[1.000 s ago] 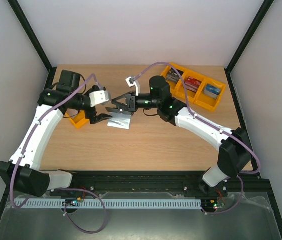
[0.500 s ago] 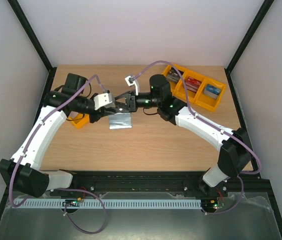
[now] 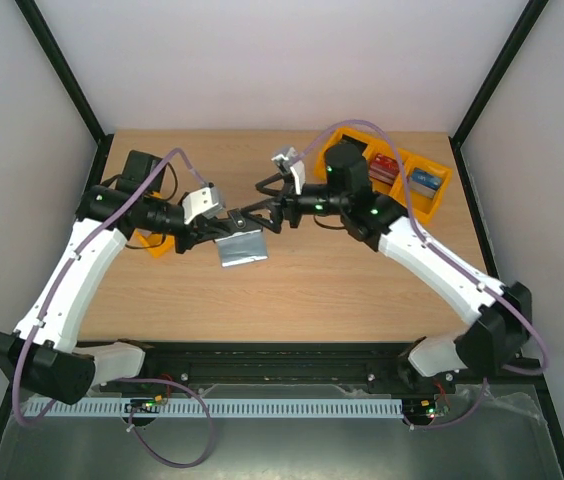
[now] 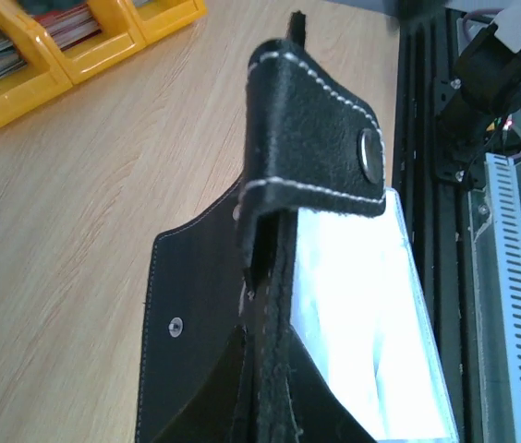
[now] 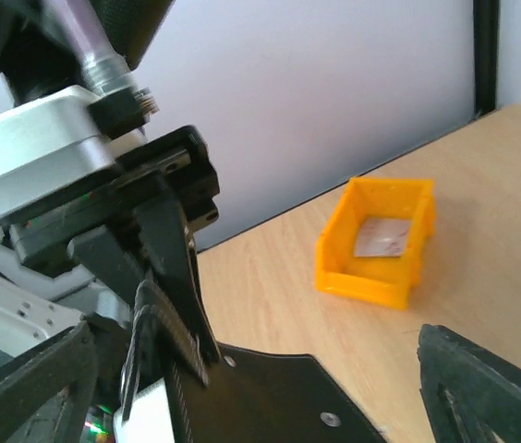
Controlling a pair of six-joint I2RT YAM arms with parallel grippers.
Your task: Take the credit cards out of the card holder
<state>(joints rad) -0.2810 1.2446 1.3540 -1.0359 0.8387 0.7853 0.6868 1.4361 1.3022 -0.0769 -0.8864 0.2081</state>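
The black card holder (image 3: 243, 247) hangs open over the middle of the table. Its snap tab (image 4: 321, 138) is folded over the top and its clear pocket (image 4: 362, 314) faces the front. My left gripper (image 3: 219, 229) is shut on the holder's edge (image 4: 274, 392), pinching the leather fold. Just right of the holder, my right gripper (image 3: 262, 202) stands open and touches nothing. In the right wrist view the holder (image 5: 288, 397) lies between its spread fingers (image 5: 30, 378). One pale credit card (image 5: 381, 235) lies in the small yellow bin (image 5: 371, 277). I cannot see any cards inside the holder.
A three-compartment yellow tray (image 3: 402, 185) with stacks of dark, red and blue cards stands at the back right. The small yellow bin (image 3: 152, 242) sits under the left arm. Black frame posts edge the table.
My left gripper has closed on the card holder. My right gripper has let go of it, opened and drawn back to the right. The holder hangs a little lower.
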